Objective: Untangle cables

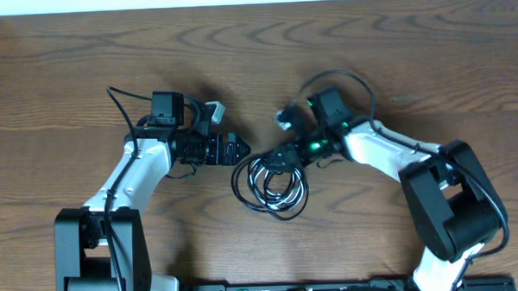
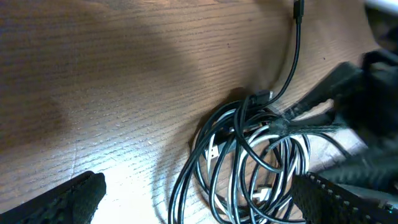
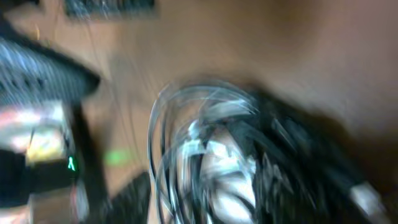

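Off to the left, the left gripper [image 1: 234,151] hangs low over the wooden surface [image 1: 83,57] with its jaws spread as wide as they go and nothing in them, pointing at the tangle from just beside it. In the middle lie the cables [image 1: 273,185], a loose flat coil of thin black cords with a white cable [image 2: 302,148] wound through, resting on the surface between the two arms. One black strand [image 2: 295,56] trails away from the coil, and a small plug [image 2: 264,96] sits at its upper edge. I would judge the bundle light, limp and rather slick: pull one loop and the others are likely to drag along rather than hold their place. The free strand or the plug end looks the better place to take hold, since a grip on the middle of the coil would only lift the whole knot. On the right, the right gripper [image 1: 282,154] is down on the coil's top edge, its jaws part-closed where several strands draw together, but it appears to be still moving, not yet gripping the cables there; its own camera is too blurred to confirm this. I can read no brand, label or writing anywhere.
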`<state>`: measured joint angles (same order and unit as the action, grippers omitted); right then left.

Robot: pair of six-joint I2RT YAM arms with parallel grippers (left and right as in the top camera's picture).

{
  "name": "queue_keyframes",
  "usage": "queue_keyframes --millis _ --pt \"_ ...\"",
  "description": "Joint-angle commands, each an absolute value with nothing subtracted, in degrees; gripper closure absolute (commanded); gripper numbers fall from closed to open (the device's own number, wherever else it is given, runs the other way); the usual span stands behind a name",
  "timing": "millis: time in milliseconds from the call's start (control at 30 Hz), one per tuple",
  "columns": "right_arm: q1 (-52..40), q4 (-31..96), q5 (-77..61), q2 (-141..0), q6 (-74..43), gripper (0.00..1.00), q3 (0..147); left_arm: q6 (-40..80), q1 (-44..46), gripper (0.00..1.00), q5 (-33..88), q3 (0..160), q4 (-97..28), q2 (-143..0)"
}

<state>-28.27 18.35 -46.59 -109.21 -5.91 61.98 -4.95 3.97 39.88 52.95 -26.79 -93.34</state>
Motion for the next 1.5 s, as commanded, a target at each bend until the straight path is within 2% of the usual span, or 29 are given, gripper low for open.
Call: queue_keyframes --millis 0,233,400,700,867,1133,1233,1467 --pt "-33.26 23.75 -37.45 -107.15 4.29 0.49 67.53 -6.28 3.97 0.00 39.33 52.71 -26.92 -94.00" --pt "-39.11 26.81 -26.81 -108.53 4.91 0.44 67.75 -6.87 3.97 0.00 39.33 52.71 -26.96 -94.00" --pt "-38.94 26.41 -24.25 -109.73 5.30 0.50 67.75 -6.87 3.97 0.00 37.89 52.71 -26.96 -94.00" --pt "-38.94 26.81 -23.40 -109.73 5.41 0.50 67.75 -6.87 3.97 0.00 37.87 52.71 -26.96 -94.00" --pt "-38.94 27.24 -16.69 -109.73 1.74 0.49 67.75 -6.87 3.99 0.00 37.87 52.71 -26.96 -94.00" --pt "-38.68 29.15 -17.67 -109.73 -1.26 0.51 67.75 -6.87 3.99 0.01 37.89 52.71 -26.96 -94.00" --pt "-38.52 28.97 -19.70 -108.95 -1.23 0.57 67.92 -6.85 3.99 0.01 37.87 52.71 -26.96 -94.00" --pt "-36.64 30.55 -19.64 -104.73 -3.27 0.54 67.94 -6.87 3.99 0.01 37.89 52.71 -26.94 -94.00"
